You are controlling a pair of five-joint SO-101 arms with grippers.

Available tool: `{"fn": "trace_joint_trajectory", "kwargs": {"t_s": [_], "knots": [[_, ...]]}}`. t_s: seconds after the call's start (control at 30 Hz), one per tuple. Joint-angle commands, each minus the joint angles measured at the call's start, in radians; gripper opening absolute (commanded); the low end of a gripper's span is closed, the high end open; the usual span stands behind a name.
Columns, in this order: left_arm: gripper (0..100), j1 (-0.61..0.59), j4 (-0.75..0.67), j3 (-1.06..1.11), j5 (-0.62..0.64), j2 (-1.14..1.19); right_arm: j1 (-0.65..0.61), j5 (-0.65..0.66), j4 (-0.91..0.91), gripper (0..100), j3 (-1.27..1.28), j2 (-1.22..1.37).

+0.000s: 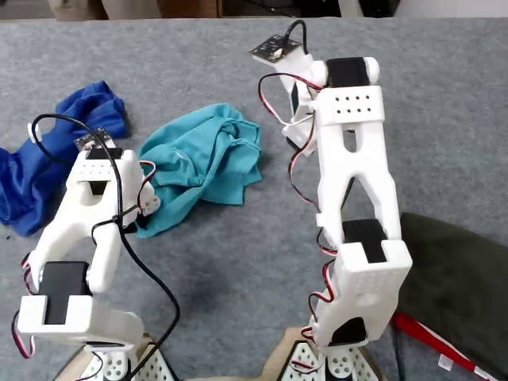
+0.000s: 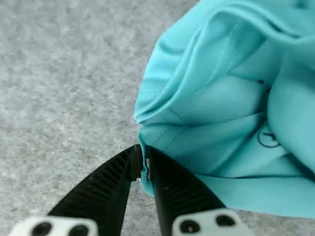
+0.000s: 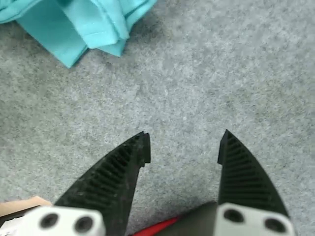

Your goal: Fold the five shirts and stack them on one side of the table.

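A crumpled teal shirt lies on the grey table, left of the middle. My left gripper sits at the shirt's near-left edge, shut on a fold of the teal cloth. My right gripper hangs open over bare table just right of the shirt, with nothing between its fingers; a corner of the teal shirt lies a short way beyond the fingertips. In the high view the right arm stretches up the middle-right of the table.
A bunched blue shirt lies at the table's left edge, beside the left arm. A dark olive shirt is spread at the near right, with a red strip along its near edge. Grey table lies bare between the arms only nearer their bases.
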Motion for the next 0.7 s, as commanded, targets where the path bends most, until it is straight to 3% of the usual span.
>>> {"fn": "trace_joint_trajectory", "kwargs": {"t_s": [0.0, 0.17, 0.37, 0.47, 0.67], "knots": [[2, 0.002, 0.003, -0.037, 0.000, -0.012, 0.031, 0.009, -0.014, 23.1, -0.002, -0.068], [2, 0.000, 0.072, -0.109, 0.000, -0.013, 0.048, 0.009, -0.014, 23.1, -0.002, -0.074], [2, -0.097, 0.281, -0.385, -0.009, -0.013, 0.038, -0.012, -0.021, 23.1, -0.012, -0.065], [2, -0.143, 0.374, -0.514, -0.080, -0.013, 0.038, -0.089, -0.035, 23.1, -0.007, -0.016], [2, -0.301, 0.585, -0.848, -0.203, -0.013, -0.012, -0.120, -0.025, 23.1, -0.081, 0.099]]}}
